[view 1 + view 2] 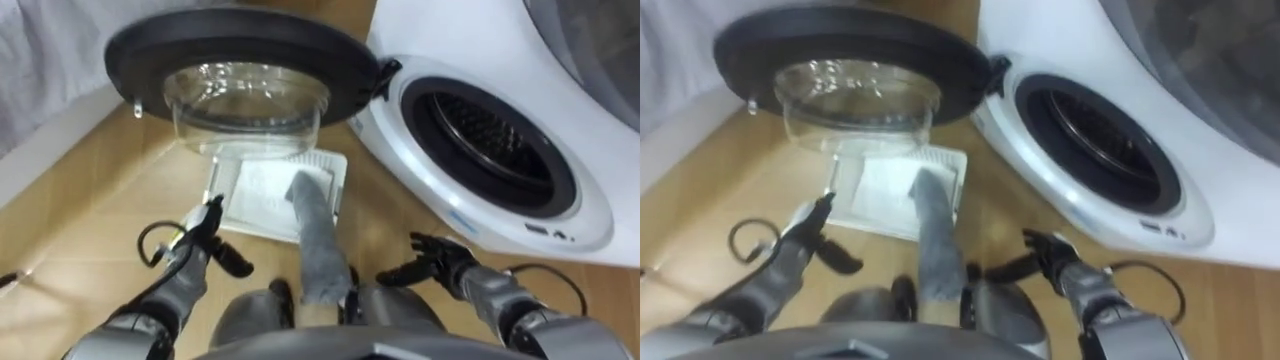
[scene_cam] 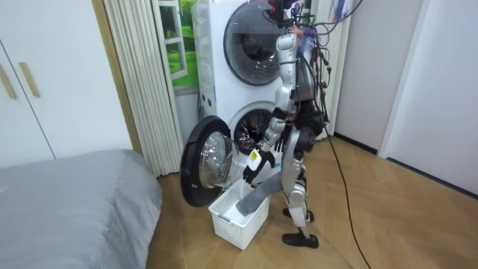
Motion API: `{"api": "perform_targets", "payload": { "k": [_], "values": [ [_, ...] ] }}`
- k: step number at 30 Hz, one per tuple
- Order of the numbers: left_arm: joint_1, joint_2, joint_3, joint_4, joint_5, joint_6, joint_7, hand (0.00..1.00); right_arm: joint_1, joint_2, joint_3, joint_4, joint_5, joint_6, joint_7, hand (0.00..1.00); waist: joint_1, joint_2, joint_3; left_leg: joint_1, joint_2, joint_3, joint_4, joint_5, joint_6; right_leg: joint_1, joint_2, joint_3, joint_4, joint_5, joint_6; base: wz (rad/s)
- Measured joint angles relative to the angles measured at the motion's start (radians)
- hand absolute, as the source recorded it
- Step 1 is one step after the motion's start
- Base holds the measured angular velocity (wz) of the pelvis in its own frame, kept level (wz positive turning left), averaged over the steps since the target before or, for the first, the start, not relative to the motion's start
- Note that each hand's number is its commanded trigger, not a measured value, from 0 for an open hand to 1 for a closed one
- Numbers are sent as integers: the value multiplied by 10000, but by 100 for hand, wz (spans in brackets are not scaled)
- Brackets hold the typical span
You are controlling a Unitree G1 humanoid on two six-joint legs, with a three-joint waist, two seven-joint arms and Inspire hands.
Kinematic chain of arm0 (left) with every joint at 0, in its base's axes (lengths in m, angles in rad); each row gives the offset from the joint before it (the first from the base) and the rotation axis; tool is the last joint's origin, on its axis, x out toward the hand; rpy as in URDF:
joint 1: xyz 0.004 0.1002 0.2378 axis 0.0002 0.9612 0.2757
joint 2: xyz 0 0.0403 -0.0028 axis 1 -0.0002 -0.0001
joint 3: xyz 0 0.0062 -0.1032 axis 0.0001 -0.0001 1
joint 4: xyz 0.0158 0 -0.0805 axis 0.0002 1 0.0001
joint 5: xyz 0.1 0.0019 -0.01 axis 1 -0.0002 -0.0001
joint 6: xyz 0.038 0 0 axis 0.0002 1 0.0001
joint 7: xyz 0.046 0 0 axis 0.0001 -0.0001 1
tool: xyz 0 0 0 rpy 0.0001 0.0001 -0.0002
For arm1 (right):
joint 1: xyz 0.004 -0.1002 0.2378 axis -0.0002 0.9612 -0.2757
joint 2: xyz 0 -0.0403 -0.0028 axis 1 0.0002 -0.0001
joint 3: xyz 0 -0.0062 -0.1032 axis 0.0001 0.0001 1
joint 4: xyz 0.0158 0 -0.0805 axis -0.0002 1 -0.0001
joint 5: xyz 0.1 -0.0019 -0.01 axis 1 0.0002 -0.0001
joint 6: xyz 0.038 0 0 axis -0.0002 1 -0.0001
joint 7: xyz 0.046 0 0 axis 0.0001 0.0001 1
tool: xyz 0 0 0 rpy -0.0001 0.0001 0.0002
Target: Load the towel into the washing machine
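Observation:
A grey towel (image 1: 318,240) lies with one end in the white basket (image 1: 232,200) on the floor and drapes over its near rim towards my legs. My left hand (image 1: 205,232) hangs open left of the towel, above the basket's near left corner. On the towel's right my right hand (image 1: 432,262) is also open, with fingers spread. Neither hand touches the towel. The washing machine's drum opening (image 1: 490,135) gapes at the right, and its round door (image 1: 240,60) stands swung open over the basket's far side. In the room view I stand upright beside the basket (image 2: 239,218).
A second machine (image 2: 254,45) is stacked above the washer. A grey bed (image 2: 67,202) fills the room view's left, with a pleated curtain (image 2: 138,75) behind it. Wooden floor (image 1: 90,180) surrounds the basket.

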Motion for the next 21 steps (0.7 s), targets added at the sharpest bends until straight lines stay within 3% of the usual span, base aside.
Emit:
{"api": "perform_targets", "payload": {
  "k": [3, 4, 9, 13, 14, 21],
  "values": [
    [-849, -2, -575, 56, 247, -226, 265, 0, -524, 41, 314, -93, 36, -37, -80, 0, -57, 22, 83, -1272, 2, -3, 661, -30, 52, -1305, -45, 27, 646, 4, -9, -6],
    [-1151, 4, -747, 102, 353, -306, 396, 0, -679, 62, 433, -138, 171, -81, -95, 0, -116, 20, 147, -1662, 6, 8, 922, -39, 66, -1703, -58, 42, 920, 7, -15, -3],
    [-2071, 112, -1291, 115, 771, -381, 924, 0, -1072, 11, 542, -691, 718, -196, -148, 0, -352, 16, 318, -3379, 86, 60, 2204, -202, 218, -3399, -70, 120, 1946, -72, -144, -5],
    [-2641, 317, -2092, 101, 959, -432, 1226, 0, -1547, -58, 937, -862, 1100, -213, -152, 0, -606, -21, 368, -4598, 120, 170, 2954, -282, 316, -4716, -69, 303, 2679, -28, -118, -13],
    [-2854, 393, -2469, 92, 1100, -453, 1353, 0, -1703, -64, 1007, -894, 1300, -247, -149, 0, -684, -12, 376, -5041, 247, 215, 3246, -344, 372, -5169, -66, 320, 2930, -25, -113, -11],
    [-4074, 572, -4042, -56, 2228, -739, 1898, 0, -2359, -329, 1330, -1119, 2830, -609, -25, 0, -832, 219, 508, -7398, 559, 310, 4862, -718, 551, -7452, 81, 367, 4225, 19, -59, -10]
  ]
}}
